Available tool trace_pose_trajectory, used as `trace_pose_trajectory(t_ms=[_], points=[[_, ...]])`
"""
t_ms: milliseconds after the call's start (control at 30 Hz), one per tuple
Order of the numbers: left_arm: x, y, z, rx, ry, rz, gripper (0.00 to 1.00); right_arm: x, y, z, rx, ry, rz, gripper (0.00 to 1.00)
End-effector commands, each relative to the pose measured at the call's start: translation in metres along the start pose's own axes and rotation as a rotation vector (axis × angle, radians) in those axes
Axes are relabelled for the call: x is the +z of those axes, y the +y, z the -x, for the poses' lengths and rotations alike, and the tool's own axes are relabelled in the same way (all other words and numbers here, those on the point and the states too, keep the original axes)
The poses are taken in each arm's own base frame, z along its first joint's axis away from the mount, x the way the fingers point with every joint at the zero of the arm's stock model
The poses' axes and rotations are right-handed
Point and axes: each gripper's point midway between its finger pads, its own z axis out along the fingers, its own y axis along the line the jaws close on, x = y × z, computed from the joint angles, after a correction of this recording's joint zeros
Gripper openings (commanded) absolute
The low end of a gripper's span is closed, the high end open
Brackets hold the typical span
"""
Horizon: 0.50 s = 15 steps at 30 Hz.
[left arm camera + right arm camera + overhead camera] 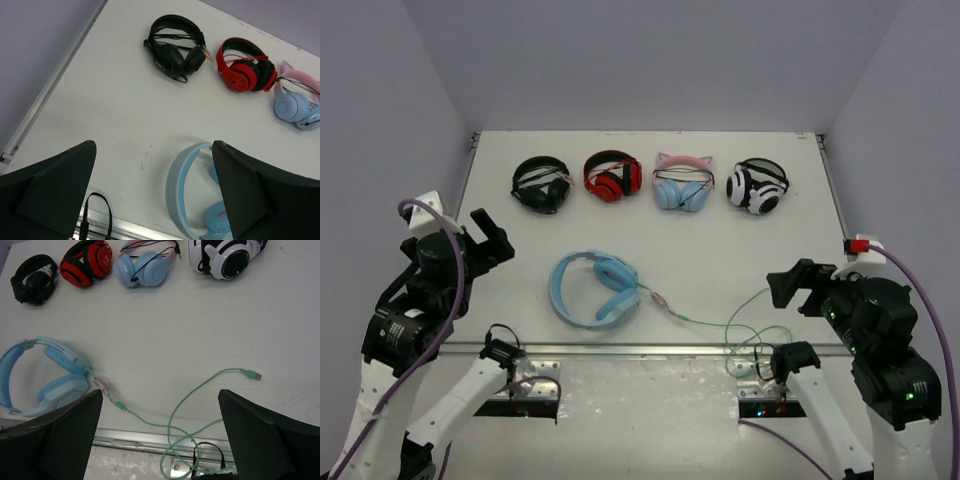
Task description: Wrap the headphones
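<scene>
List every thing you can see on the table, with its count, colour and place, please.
light-blue headphones: 1, light blue, near middle of the table
cable: 1, pale green, runs right from those headphones and loops over the near edge
black headphones: 1, black, far row, leftmost
red headphones: 1, red, far row, second
cat-ear headphones: 1, blue cups, pink band, far row, third
white-and-black headphones: 1, far row, rightmost
table: 1, white
left end effector: 1, black, open, empty
right end effector: 1, black, open, empty
</scene>
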Motion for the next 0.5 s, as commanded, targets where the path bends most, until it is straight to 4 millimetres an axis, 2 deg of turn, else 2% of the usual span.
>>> trace_pose_trajectory(t_ms=[0,167,333,467], points=[[0.002,-0.004,0.0,0.017,0.032,0.0,1.0,-0.004,0.002,0.012,-0.025,-0.052,0.012,0.99],[0.022,-0.026,-0.023,0.085,0.144,-0.048,1.0,-0.002,0.009,0.003,-0.031,-0.03,0.059,0.99],[0.046,-0.051,-0.056,0.162,0.307,-0.093,1.0,0.013,0.016,-0.012,-0.019,0.059,0.102,0.99],[0.063,-0.061,-0.079,0.228,0.4,-0.081,1.0,0.024,0.023,-0.017,-0.009,0.087,0.142,0.99]])
